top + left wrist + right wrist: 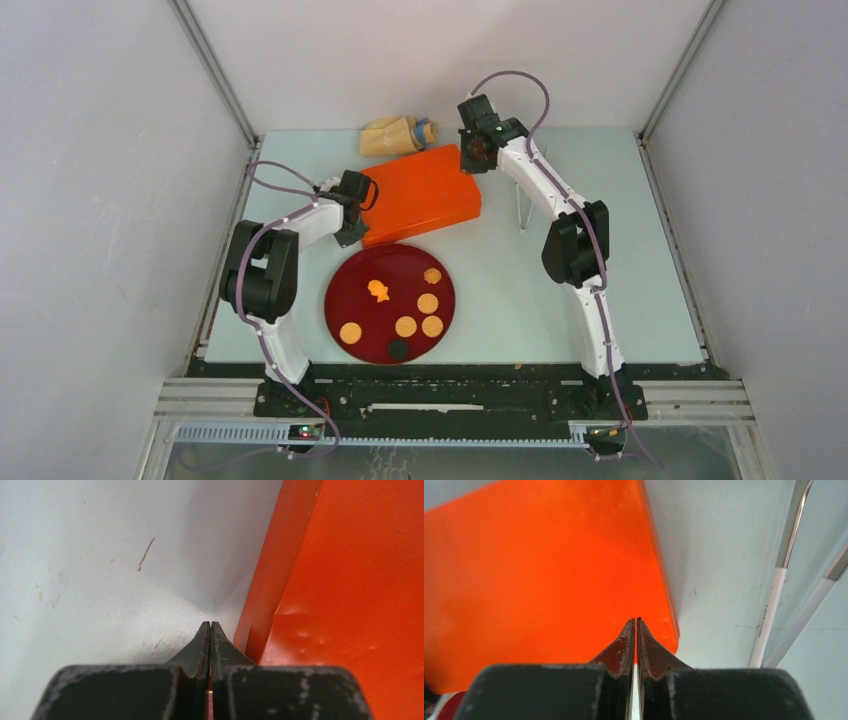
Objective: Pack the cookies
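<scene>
Your left gripper (pixel 210 625) and right gripper (pixel 634 621) are both pinched shut, gripping nothing, between white walls (pixel 100 200) over the pale table (pixel 560 320), left just beside the orange box (pixel 420 193), right over its corner, while the cookies (pixel 406 326) are lying on the dark red plate (pixel 345 300).

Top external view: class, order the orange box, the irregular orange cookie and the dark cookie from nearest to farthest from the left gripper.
1. The orange box: right beside the left gripper, at the box's left edge.
2. The irregular orange cookie: upper left of the dark red plate.
3. The dark cookie: at the plate's near rim, farthest.
</scene>
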Controlling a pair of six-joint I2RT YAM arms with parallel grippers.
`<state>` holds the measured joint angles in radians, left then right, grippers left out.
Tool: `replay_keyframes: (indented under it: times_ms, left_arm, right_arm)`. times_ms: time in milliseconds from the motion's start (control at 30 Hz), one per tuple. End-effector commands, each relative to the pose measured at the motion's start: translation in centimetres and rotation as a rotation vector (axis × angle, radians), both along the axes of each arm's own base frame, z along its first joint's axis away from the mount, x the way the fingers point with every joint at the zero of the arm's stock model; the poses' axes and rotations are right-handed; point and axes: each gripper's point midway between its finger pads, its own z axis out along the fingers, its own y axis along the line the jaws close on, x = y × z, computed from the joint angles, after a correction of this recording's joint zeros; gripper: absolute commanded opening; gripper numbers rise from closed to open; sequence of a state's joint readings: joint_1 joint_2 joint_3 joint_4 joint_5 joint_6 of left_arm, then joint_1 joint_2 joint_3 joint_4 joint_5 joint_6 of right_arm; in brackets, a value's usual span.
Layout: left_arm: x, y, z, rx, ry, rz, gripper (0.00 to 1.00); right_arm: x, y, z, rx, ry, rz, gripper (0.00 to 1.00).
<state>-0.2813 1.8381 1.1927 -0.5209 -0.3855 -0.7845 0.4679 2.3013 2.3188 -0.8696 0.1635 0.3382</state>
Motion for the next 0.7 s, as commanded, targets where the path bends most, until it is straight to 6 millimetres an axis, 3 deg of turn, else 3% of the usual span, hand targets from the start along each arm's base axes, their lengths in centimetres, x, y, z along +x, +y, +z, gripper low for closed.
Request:
replay_keyframes:
  times_ms: [0, 200, 367, 467, 600, 667]
  left_arm:
    - [1.4, -0.8, 2.3, -0.021, -0.081, -0.027, 0.0]
    - [1.1, -1.0, 2.4, -0.026, -0.088, -0.036, 0.0]
    - [0.7, -0.7, 3.2, -0.018, -0.106, -0.042, 0.0]
    - [0.4, -0.5, 4.2, -0.017, -0.128, -0.04, 0.0]
    - [0.2, -0.2, 5.3, -0.011, -0.157, -0.041, 0.0]
    - [0.2, -0.1, 5.5, -0.008, -0.162, -0.04, 0.0]
  right_arm:
    - [-1.2, -1.2, -4.5, -0.02, 0.152, -0.001, 0.09]
    - [-1.4, -0.8, -5.5, 0.011, 0.198, 0.022, 0.09]
    - [-1.0, -1.2, -3.7, 0.018, 0.155, 0.001, 0.09]
    - [-0.5, -1.9, -0.6, 0.023, 0.057, -0.043, 0.05]
    - [-0.4, -0.9, 6.1, 0.096, -0.157, -0.01, 0.03]
    - [-0.4, -0.3, 7.1, 0.084, -0.159, 0.014, 0.03]
